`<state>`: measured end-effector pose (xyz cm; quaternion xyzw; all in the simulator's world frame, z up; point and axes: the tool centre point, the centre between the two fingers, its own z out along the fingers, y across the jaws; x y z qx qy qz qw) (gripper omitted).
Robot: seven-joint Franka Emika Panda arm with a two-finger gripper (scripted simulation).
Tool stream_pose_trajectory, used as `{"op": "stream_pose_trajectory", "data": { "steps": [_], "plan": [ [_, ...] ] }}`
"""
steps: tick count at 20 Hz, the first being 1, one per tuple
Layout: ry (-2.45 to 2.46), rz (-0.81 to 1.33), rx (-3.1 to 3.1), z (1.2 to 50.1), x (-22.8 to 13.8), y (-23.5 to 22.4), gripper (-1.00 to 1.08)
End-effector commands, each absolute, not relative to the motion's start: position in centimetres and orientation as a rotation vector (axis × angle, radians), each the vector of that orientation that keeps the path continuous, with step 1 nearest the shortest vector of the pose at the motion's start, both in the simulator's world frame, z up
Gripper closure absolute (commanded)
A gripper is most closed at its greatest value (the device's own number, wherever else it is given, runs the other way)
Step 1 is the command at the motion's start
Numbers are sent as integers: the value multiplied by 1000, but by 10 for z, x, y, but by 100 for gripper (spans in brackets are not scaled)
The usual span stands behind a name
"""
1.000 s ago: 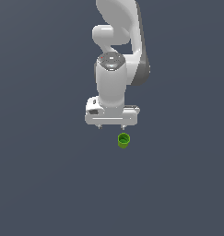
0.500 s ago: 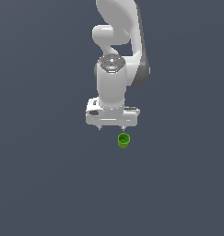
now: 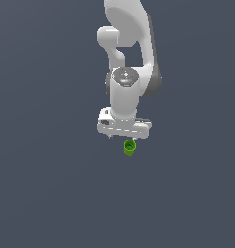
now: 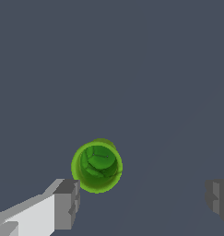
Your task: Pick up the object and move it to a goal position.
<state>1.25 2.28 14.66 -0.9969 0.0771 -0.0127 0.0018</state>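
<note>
The object point(image 3: 130, 147) is a tiny bright green cup with a hollow top, standing upright on the flat grey floor. In the exterior view my gripper point(image 3: 123, 137) hangs just above and slightly behind it. The wrist view looks straight down into the object point(image 4: 97, 167), which sits close to one grey fingertip point(image 4: 67, 203). The other fingertip point(image 4: 218, 197) is far off at the frame's edge. My gripper point(image 4: 142, 201) is open and holds nothing. The cup lies off-centre, near one finger rather than midway between them.
A plain dark grey floor point(image 3: 51, 193) fills both views. The white arm point(image 3: 128, 58) rises above the gripper in the exterior view. Nothing else shows.
The gripper has shifted a little toward the exterior view's right and slightly lower, closer over the green cup. The cup has not moved.
</note>
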Motion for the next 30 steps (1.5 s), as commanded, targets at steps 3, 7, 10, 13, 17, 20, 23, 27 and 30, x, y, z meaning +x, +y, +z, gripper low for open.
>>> {"op": "stream_pose_trajectory", "data": {
  "steps": [3, 7, 10, 13, 17, 20, 23, 27, 30],
  "plan": [
    [365, -25, -3117, 128, 10, 39, -92],
    [463, -15, -3105, 113, 8, 52, -92],
    [518, -9, -3097, 105, 7, 59, -92],
    [560, -4, -3090, 99, 6, 64, -92],
    [592, -1, -3085, 94, 4, 68, -92],
    [599, 0, -3084, 93, 4, 69, -92],
    [593, 0, -3085, 92, 4, 69, -92],
    [594, 0, -3085, 79, 4, 69, -92],
    [597, 0, -3084, 63, 3, 68, -92]
  ]
}}
